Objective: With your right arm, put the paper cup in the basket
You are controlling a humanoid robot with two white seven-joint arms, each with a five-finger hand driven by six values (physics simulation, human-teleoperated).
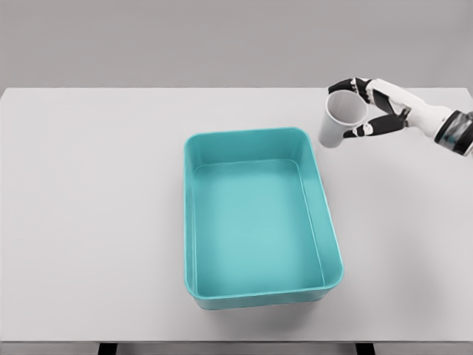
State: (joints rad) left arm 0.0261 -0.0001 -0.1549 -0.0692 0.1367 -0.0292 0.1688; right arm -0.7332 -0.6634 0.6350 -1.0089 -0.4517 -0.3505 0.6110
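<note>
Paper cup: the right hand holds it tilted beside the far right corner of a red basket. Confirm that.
Wrong colour. The basket is teal, as the head view shows. The rest holds: the right hand holds the paper cup tilted beside its far right corner.

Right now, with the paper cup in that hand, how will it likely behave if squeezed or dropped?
The paper cup looks thin-walled and hollow, so probably light and easily crushed by the right hand. It is tapered and round, so it would likely roll in a curve. Held tilted beside the teal basket, it might tumble on landing.
</note>
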